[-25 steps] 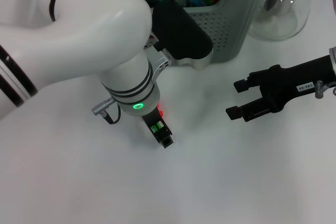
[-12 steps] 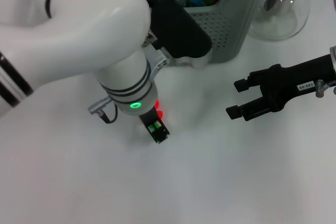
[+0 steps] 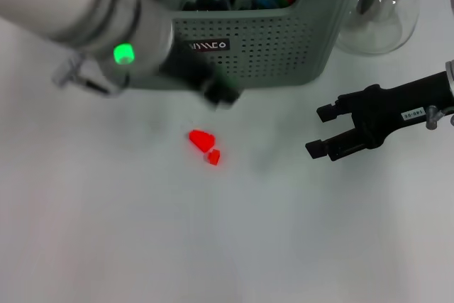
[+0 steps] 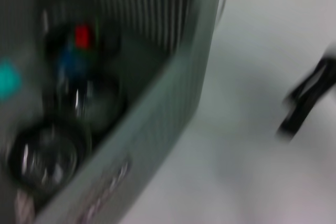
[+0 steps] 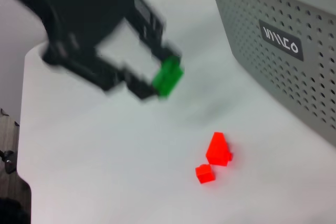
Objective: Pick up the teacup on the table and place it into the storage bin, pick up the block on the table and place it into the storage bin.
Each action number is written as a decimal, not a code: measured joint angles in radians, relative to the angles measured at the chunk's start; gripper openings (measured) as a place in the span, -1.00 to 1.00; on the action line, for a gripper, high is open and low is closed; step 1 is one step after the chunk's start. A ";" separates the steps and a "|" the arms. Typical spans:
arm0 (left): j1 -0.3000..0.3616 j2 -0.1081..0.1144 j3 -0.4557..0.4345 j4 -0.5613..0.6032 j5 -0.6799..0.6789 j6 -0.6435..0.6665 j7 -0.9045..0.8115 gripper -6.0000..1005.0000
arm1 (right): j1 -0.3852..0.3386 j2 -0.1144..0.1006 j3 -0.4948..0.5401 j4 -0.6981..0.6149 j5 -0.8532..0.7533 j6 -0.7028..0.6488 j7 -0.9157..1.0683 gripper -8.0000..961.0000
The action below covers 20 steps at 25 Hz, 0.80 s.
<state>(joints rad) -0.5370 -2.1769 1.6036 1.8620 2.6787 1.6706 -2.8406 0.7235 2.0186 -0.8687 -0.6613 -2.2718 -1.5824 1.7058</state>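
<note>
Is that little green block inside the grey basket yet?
No. The left gripper holds the green block above the table, outside the storage bin.

You could see one label on the large grey-green perforated plastic storage bin (image 3: 284,40): a small black rectangular label (image 3: 208,45) on its front wall, carrying a white logo in stylised letters that you could not read for certain. The right wrist view showed you the same black label (image 5: 280,40) with its white strokes, again too stylised to spell out. On the black right hand (image 3: 326,133) you had a small white sticker (image 3: 411,115) with dark characters, too small to read. Nothing else carried writing you could make out.
</note>
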 joint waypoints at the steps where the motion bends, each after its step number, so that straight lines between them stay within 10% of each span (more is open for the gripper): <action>1: -0.001 0.002 -0.055 0.040 -0.054 -0.005 0.019 -0.18 | 0.000 0.000 0.000 0.000 0.000 0.000 0.000 0.97; 9: -0.120 0.013 -0.364 0.008 -0.257 -0.215 0.135 -0.18 | 0.002 -0.009 0.002 0.000 0.002 0.005 0.011 0.97; 20: -0.407 0.096 -0.492 -0.634 -0.115 -0.483 0.143 -0.16 | -0.002 -0.047 0.002 -0.004 0.000 -0.006 0.063 0.97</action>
<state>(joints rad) -0.9441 -2.0805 1.1116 1.2277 2.5639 1.1875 -2.6979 0.7213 1.9715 -0.8666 -0.6656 -2.2716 -1.5882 1.7692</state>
